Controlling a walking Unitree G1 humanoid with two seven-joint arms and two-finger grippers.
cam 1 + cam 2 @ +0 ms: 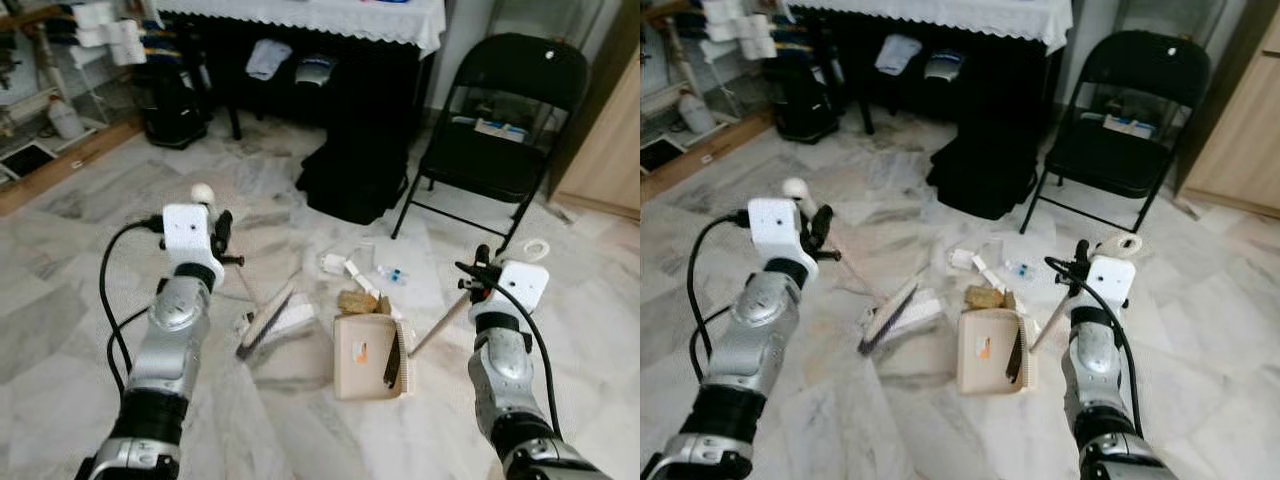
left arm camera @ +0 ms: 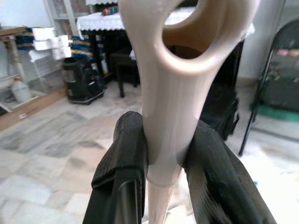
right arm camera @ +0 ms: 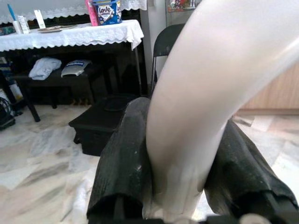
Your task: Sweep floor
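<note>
We judge the step to be brushing litter into the dustpan (image 1: 370, 355), so we would keep its lip flat on the floor (image 1: 80, 290) and draw the broom (image 1: 268, 318) in short strokes toward it; both forearms are raised, bent, wrists forward; the left tool (image 2: 163, 154) is clamped on the broom handle, the right tool (image 3: 184, 158) on the dustpan handle; scraps of litter (image 1: 362, 272) lie just beyond the pan; farther off stand a black chair (image 1: 500, 120) and a cloth-covered bench (image 1: 330, 15).

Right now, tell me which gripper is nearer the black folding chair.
Right. The right gripper, shut on the dustpan handle, sits just in front of the chair. The left gripper, holding the broom handle, is farther off, across the litter.
</note>
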